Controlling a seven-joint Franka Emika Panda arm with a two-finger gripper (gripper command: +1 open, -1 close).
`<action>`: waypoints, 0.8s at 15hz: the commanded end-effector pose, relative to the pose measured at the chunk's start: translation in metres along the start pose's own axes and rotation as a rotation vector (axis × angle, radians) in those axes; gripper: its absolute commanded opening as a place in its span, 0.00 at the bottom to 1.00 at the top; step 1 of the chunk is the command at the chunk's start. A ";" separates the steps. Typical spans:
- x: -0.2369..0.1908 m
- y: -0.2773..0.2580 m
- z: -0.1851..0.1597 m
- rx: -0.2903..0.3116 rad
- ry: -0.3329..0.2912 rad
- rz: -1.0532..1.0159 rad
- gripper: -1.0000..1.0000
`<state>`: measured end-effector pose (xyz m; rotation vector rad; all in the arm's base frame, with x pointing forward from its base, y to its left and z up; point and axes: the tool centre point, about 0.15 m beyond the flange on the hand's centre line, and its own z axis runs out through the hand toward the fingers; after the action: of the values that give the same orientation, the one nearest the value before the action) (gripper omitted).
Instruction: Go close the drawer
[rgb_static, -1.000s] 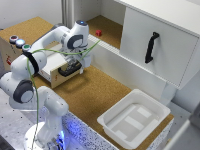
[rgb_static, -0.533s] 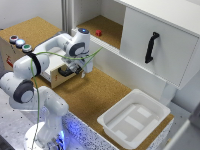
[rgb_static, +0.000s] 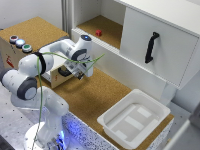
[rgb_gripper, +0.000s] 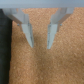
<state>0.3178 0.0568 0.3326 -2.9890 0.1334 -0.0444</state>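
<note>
pincer (rgb_static: 80, 75) dropped lower before drawer (rgb_static: 59, 76) | fingers apart, empty | drawer front faces exterior view's right

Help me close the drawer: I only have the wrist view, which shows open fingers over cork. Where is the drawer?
Observer: In the exterior view the drawer juts out of the wooden box, just to the exterior view's left of the gripper. The arm hides part of it.
Operator: What else is on the cork?
Observer: A white tub, far toward the exterior view's right, apart from the arm.
Operator: Can you see the handle?
Observer: A dark patch beside the wrist may be it, but it's too blurred to tell.
</note>
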 end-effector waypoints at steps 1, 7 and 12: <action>0.051 -0.048 0.028 -0.056 -0.067 0.000 0.00; 0.054 -0.088 0.044 -0.067 -0.071 -0.041 0.00; 0.039 -0.124 0.045 -0.039 -0.072 -0.048 0.00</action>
<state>0.3608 0.1364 0.3090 -3.0078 0.0438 -0.0221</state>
